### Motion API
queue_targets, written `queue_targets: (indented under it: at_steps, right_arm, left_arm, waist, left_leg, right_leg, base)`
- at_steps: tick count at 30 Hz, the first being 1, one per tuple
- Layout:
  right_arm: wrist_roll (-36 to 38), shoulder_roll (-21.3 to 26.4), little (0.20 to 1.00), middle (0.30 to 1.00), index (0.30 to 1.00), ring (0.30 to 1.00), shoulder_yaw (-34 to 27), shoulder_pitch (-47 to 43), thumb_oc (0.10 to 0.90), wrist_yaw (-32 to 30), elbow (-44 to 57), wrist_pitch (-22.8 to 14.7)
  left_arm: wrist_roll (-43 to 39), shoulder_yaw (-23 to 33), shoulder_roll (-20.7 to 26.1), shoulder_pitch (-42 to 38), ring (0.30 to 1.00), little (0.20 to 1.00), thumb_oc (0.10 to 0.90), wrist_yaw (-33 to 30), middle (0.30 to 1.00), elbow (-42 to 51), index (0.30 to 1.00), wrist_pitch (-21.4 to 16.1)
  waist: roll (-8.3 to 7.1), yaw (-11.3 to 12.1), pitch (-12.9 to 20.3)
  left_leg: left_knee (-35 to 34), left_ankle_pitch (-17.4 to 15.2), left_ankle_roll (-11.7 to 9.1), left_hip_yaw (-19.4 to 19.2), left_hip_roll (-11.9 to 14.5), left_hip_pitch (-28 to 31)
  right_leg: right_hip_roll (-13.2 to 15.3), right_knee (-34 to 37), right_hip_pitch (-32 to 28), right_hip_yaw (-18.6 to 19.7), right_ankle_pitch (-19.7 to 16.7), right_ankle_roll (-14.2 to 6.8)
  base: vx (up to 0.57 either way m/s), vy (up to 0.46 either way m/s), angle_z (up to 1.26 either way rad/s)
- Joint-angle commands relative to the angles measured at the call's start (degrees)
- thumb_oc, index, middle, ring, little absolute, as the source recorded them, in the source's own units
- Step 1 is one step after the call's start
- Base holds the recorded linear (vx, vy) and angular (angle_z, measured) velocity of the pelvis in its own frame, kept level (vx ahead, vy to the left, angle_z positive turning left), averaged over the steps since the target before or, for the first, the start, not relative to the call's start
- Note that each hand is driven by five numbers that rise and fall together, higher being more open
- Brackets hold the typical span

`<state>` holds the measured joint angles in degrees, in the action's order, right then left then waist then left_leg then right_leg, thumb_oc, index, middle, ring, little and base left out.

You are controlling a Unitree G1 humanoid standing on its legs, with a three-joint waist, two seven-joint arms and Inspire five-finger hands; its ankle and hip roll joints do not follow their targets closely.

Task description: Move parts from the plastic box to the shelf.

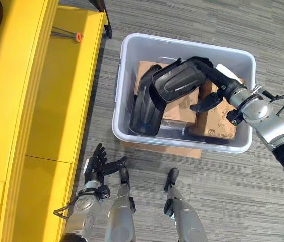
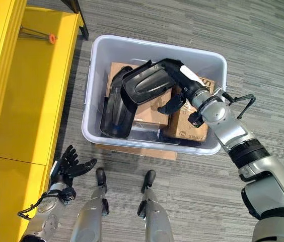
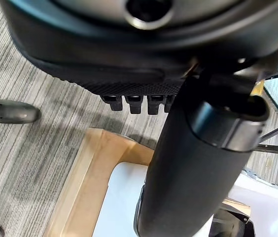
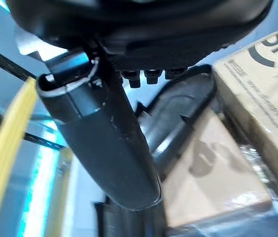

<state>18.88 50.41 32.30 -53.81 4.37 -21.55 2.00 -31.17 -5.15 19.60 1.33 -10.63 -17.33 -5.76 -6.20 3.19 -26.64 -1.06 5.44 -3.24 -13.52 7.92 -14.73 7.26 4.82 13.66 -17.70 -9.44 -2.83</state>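
The robot's right hand [image 1: 210,91] reaches into the plastic box [image 1: 132,43] from the right side and has its fingers curled round the edge of a black part [image 1: 177,83], which hangs tipped just above the cardboard boxes [image 1: 217,123] with its long side pointing across the bin toward the yellow shelf [image 1: 56,96] (a second black part [image 1: 144,108] leans against the near wall below it). The shelf lies well off to the robot's left, so I think the right arm, stretched out and bent at the wrist, must carry the part that way. The left hand [image 1: 97,164] hangs low by the shelf, fingers spread wide and holding nothing, much nearer to the shelf than to the part.
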Motion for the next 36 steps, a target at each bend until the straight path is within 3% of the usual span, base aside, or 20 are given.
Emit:
queue_targets:
  at_steps: [1,5,8,12,23,28,36]
  right_arm:
    - [10.8,0.9,1.000,1.000,1.000,1.000,-2.9,-3.5,0.900,-5.2,1.2,-2.6]
    - [21.2,-3.1,1.000,1.000,1.000,1.000,-1.8,-5.1,0.900,-8.7,3.1,-1.5]
    - [24.8,-4.8,1.000,1.000,1.000,1.000,-1.1,-6.0,0.900,-10.3,3.5,-1.3]
    - [33.3,-11.0,1.000,1.000,1.000,1.000,-0.8,-5.2,0.900,-13.8,3.5,-1.9]
    - [33.5,-20.9,1.000,1.000,1.000,1.000,-3.4,-5.5,0.900,-20.2,-0.6,-3.5]
    - [30.6,-27.3,1.000,1.000,1.000,1.000,-6.3,-6.2,0.900,-23.5,-4.5,-4.3]
    - [23.9,-31.2,1.000,1.000,1.000,1.000,-7.6,-7.7,0.900,-25.2,-8.3,-3.8]
  left_arm:
    - [-0.5,0.7,4.5,3.1,1.000,1.000,0.900,-0.1,1.000,4.2,1.000,-1.0]
    - [-1.0,0.3,5.6,2.9,1.000,1.000,0.900,-1.0,1.000,4.2,1.000,0.6]
    - [-1.2,0.0,5.9,2.7,1.000,1.000,0.900,-1.4,1.000,4.3,1.000,1.1]
    - [-2.0,-1.0,6.4,1.8,1.000,1.000,0.900,-2.7,1.000,4.7,1.000,1.9]
    - [-3.2,-2.7,5.3,-0.3,1.000,1.000,0.900,-5.6,1.000,4.7,1.000,1.8]
    - [-3.7,-3.9,4.3,-1.0,1.000,1.000,0.900,-7.0,1.000,4.4,1.000,1.7]
    - [-3.7,-4.7,3.4,-1.7,1.000,1.000,0.900,-8.1,1.000,3.8,1.000,1.1]
  waist:
    - [-2.04,0.8,4.7]
    - [-2.87,0.9,5.2]
    - [-3.07,1.0,5.3]
    - [-3.45,1.6,5.4]
    - [-2.79,2.5,4.9]
    - [-2.58,2.8,4.6]
    - [-2.37,3.0,4.1]
  left_leg:
    - [0.1,-1.5,-1.4,2.9,1.6,1.8]
    - [0.2,-1.7,-1.3,2.8,1.7,2.1]
    - [0.4,-1.7,-1.3,2.8,1.7,2.2]
    - [0.9,-2.0,-1.1,3.1,1.8,2.3]
    - [1.4,-2.3,-0.8,3.5,1.4,1.9]
    - [1.5,-2.5,-0.6,3.5,1.3,1.8]
    - [1.5,-2.7,-0.5,3.9,1.1,1.8]
  right_leg:
    - [2.8,-6.5,-0.7,2.5,4.3,-5.7]
    - [2.6,-6.4,-1.0,2.8,4.3,-5.6]
    - [2.5,-6.4,-1.2,2.8,4.3,-5.5]
    - [2.5,-6.4,-1.7,2.7,4.4,-5.5]
    - [2.6,-6.2,-2.1,2.4,4.4,-5.4]
    - [2.6,-6.1,-2.3,2.4,4.3,-5.4]
    - [2.7,-6.3,-2.4,2.2,4.3,-5.5]
  base:
    - [0.00,0.000,0.00]
    - [0.00,0.000,0.00]
    - [0.00,0.000,0.00]
    - [0.00,0.000,0.00]
    - [0.00,0.001,0.00]
    - [0.00,0.004,0.02]
    - [0.00,0.000,0.00]
